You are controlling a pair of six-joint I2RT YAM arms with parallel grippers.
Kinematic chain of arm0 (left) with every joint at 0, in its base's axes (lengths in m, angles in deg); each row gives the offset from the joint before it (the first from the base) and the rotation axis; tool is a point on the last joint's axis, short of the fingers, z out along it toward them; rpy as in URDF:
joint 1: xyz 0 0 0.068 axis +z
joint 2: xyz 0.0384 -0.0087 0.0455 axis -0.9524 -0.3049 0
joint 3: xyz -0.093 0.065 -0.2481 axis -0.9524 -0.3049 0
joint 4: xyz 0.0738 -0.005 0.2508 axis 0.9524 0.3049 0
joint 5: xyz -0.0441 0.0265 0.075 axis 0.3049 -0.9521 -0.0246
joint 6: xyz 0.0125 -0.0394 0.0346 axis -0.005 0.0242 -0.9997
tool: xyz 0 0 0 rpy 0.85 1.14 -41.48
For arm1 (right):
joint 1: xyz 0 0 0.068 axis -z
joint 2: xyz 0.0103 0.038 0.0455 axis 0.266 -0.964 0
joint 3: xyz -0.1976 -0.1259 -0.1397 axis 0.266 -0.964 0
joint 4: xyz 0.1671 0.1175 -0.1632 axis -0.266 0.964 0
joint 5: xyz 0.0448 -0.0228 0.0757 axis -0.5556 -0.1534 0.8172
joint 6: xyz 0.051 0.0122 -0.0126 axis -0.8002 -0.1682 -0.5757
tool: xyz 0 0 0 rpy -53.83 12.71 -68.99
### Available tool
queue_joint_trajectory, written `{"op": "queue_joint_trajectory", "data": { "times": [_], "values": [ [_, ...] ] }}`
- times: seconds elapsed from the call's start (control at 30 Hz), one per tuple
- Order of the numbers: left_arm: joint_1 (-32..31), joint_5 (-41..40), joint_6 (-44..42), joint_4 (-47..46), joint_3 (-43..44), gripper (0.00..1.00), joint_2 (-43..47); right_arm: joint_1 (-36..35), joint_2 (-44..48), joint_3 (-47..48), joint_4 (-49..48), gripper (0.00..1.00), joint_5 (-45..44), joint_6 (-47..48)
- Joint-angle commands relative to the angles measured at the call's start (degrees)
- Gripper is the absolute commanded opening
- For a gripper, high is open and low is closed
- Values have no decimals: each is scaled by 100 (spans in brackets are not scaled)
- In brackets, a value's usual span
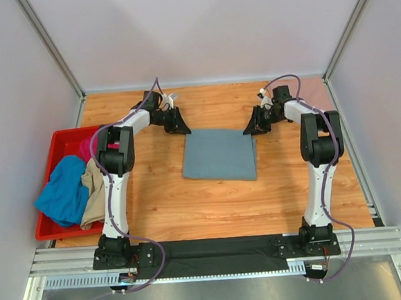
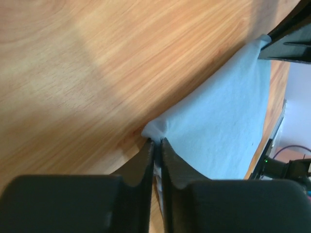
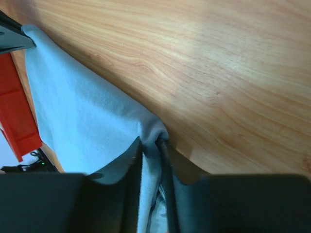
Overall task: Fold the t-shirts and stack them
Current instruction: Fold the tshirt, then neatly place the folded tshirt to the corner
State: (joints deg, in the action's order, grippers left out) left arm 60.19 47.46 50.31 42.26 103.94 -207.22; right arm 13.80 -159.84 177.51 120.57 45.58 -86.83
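A slate grey-blue t-shirt [image 1: 219, 154] lies folded into a rectangle in the middle of the wooden table. My left gripper [image 1: 184, 130] is at its far left corner, and in the left wrist view the gripper [image 2: 158, 141] is shut on that corner of the grey-blue t-shirt [image 2: 223, 126]. My right gripper [image 1: 249, 131] is at the far right corner; the right wrist view shows this gripper [image 3: 151, 141] shut on a pinch of the same t-shirt [image 3: 82, 116]. Bright blue [image 1: 61, 190], beige [image 1: 94, 193] and magenta [image 1: 86, 146] t-shirts are heaped in the bin.
A red plastic bin [image 1: 57, 142] stands at the table's left edge, and its corner [image 3: 18, 119] shows in the right wrist view. Grey walls close off the back and both sides. A black mat [image 1: 222, 249] and a metal rail run along the near edge between the arm bases.
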Motion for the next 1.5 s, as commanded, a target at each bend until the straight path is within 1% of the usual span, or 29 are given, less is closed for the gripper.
{"op": "queue_joint_trajectory", "data": {
  "times": [0.0, 0.03, 0.07, 0.1, 0.13, 0.23, 0.37, 0.6, 0.7, 0.73, 0.77, 0.8, 0.83, 0.87, 0.9, 0.93, 0.97, 1.0, 1.03, 1.1, 1.13, 1.17, 1.2, 1.27, 1.33, 1.37, 1.4, 1.43, 1.47],
  "values": [
    [-25, 388, 40, -437, 317, 11, -8, 5, 9, 221, -290, 19, 162, 37],
    [-25, 424, 101, -463, 344, 6, 27, 5, 62, 221, -307, 14, 162, 20],
    [-25, 441, 258, -576, 353, 3, 62, -4, 141, 195, -351, 7, 153, 11],
    [-25, 450, 347, -638, 353, 0, 158, -4, 299, 125, -378, 3, 145, -85],
    [-25, 485, 409, -700, 344, 0, 220, 5, 379, 89, -404, 1, 127, -147],
    [-34, 442, 629, -902, 248, 0, 501, 5, 809, -182, -386, 0, 101, -296],
    [-43, 450, 760, -920, 168, 0, 721, 5, 1494, -701, -693, 0, 83, -542],
    [-157, 477, 804, -964, 28, 0, 1003, 5, 2101, -1360, -975, 0, -22, -920],
    [-236, 450, 901, -1008, 150, 0, 1082, 5, 2488, -1747, -1133, 0, -267, -1131],
    [-288, 398, 936, -999, 220, 0, 1073, -4, 2602, -1861, -1282, 0, -564, -1175],
    [-324, 267, 997, -1043, 343, 0, 986, 5, 2786, -2254, -1466, 0, -767, -1280],
    [-350, 135, 1007, -1052, 414, 0, 872, 22, 2822, -2432, -1650, 0, -987, -1403],
    [-411, -14, 1068, -1009, 684, 0, 706, 109, 2805, -2581, -1939, 0, -1137, -1508],
    [-429, 11, 1138, -912, 930, 0, 217, 110, 2675, -2783, -2099, 0, -1147, -1779],
    [-455, 98, 1139, -711, 1272, 0, -66, 110, 2612, -2863, -2240, 0, -1226, -1843],
    [-499, 151, 1121, -300, 1859, 0, -322, 119, 2525, -2908, -2389, 0, -1453, -1878],
    [-526, 143, 1130, -218, 2012, 0, -655, 110, 2489, -2951, -2451, 0, -1586, -1922],
    [-535, 99, 1165, -226, 2066, 0, -728, 110, 2463, -3013, -2496, 0, -1735, -1940],
    [-544, -32, 1261, -452, 1980, 0, -772, 275, 2428, -3048, -2583, 0, -1989, -1966],
    [-535, -164, 1332, -638, 1952, 8, -825, 356, 2401, -3136, -2706, 0, -2149, -2071],
    [-535, -269, 1367, -761, 2013, 14, -877, 443, 2366, -3163, -2794, 0, -2280, -2107],
    [-526, -279, 1419, -797, 2084, 37, -982, 488, 2340, -3172, -2812, 0, -2290, -2159],
    [-517, -270, 1472, -780, 2171, 47, -1027, 523, 2313, -3172, -2812, 0, -2273, -2221],
    [-447, -314, 1464, -614, 2155, 59, -888, 532, 2365, -3163, -2839, 0, -2167, -2222],
    [-394, -770, 974, 36, 2006, 60, -625, 532, 2375, -3023, -2664, 0, -2018, -2239],
    [-394, -1032, 763, 273, 1909, 61, -232, 532, 2366, -2970, -2567, 0, -2009, -2265],
    [-429, -1583, 421, 632, 1639, 61, -10, 532, 2401, -2952, -2453, 0, -1948, -2309],
    [-464, -1858, 279, 783, 1462, 61, 488, 532, 2436, -2987, -2426, 0, -1921, -2353],
    [-517, -2070, 129, 889, 1269, 61, 745, 532, 2480, -3022, -2417, 0, -1903, -2379]
  ]
}}
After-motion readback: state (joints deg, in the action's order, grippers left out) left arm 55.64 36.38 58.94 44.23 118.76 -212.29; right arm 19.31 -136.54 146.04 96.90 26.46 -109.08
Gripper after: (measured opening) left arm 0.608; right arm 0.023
